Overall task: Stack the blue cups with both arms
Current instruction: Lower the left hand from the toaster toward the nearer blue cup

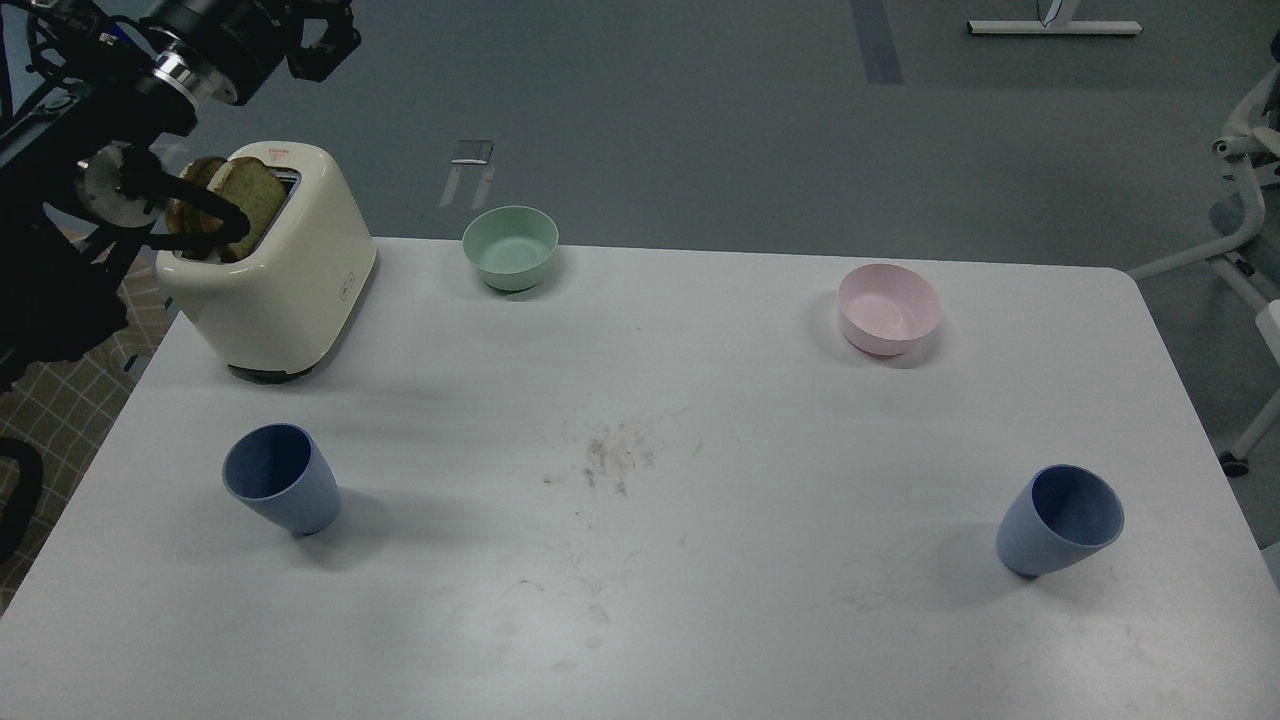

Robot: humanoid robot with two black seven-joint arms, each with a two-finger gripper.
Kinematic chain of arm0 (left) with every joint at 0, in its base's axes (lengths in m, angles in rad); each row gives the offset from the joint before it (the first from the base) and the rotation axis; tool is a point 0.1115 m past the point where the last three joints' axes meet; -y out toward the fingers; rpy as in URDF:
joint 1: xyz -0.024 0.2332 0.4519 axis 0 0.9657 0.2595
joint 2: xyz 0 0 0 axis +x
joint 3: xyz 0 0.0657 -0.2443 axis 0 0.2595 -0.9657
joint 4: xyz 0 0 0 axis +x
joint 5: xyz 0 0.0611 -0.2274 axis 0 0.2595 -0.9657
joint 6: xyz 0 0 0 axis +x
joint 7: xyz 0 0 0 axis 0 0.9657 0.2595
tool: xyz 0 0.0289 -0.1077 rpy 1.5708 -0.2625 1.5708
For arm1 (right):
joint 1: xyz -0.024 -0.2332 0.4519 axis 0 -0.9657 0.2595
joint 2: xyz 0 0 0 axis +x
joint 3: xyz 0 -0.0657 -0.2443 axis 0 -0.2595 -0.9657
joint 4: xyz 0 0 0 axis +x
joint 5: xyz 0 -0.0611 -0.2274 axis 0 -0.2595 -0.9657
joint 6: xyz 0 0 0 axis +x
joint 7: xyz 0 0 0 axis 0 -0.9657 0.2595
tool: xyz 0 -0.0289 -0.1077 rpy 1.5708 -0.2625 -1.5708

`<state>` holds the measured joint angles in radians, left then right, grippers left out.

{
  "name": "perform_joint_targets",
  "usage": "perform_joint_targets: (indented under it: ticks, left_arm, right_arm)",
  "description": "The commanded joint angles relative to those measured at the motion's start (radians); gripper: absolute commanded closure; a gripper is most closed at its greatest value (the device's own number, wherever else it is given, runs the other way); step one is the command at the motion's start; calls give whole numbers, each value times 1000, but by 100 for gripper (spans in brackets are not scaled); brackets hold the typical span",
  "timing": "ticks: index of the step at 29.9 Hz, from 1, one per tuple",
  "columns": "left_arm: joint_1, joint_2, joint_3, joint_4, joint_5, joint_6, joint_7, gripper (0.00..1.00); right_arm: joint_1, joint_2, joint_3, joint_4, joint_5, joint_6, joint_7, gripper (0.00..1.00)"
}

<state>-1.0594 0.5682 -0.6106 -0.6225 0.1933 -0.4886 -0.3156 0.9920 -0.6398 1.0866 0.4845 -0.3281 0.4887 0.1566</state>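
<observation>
Two blue cups stand upright and apart on the white table [640, 620]. One blue cup [280, 491] is at the front left, the other blue cup [1059, 519] at the front right. My left arm reaches in at the top left, above and behind the toaster. Its gripper [325, 40] is partly cut off by the top edge, high above the table and far from both cups; its fingers cannot be told apart. My right arm is out of view.
A cream toaster [275, 275] with bread slices stands at the back left, under my left arm. A mint-green bowl [510, 247] is at the back middle, a pink bowl [888, 308] at the back right. A chair base [1240, 250] stands right of the table.
</observation>
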Motion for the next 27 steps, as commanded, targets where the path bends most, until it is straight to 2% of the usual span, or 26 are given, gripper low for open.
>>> perform_joint_targets:
  ticks: [1,6,9,11,13,17,19,20,21,22,27]
  left_arm:
    - [1,-1,-12,1,9,0,0,2]
    - [10,19,8,-20,17,0,0,2]
    - [55,74,14,-80,40,0,-10,2]
    - [81,131,17,-166,98,0,-19,2]
    - [114,244,15,-314,222,0,-29,3]
    - [159,406,12,-529,391,0,-40,3]
    - [206,543,14,-693,527,0,-84,3]
    - [220,574,14,-727,561,0,-104,4]
    - [254,629,15,-784,624,0,-150,5]
    - [271,656,15,-808,653,0,-170,7]
    - [378,804,20,-887,862,16,-173,10]
  right_arm:
    - [-1,0,15,-12,1,0,0,0]
    - [-18,12,16,-7,3,0,9,0]
    - [-41,9,18,-3,6,0,11,0]
    - [-55,0,29,-1,8,0,11,0]
    - [-70,-12,45,-1,8,0,12,0]
    - [-93,-23,73,-1,11,0,12,0]
    - [-116,-37,97,-1,12,0,12,0]
    - [-121,-38,104,-1,12,0,12,0]
    - [-127,-38,111,-1,12,0,12,0]
    - [-128,-38,114,-1,12,0,12,0]
    - [-130,-38,119,-1,14,0,14,0]
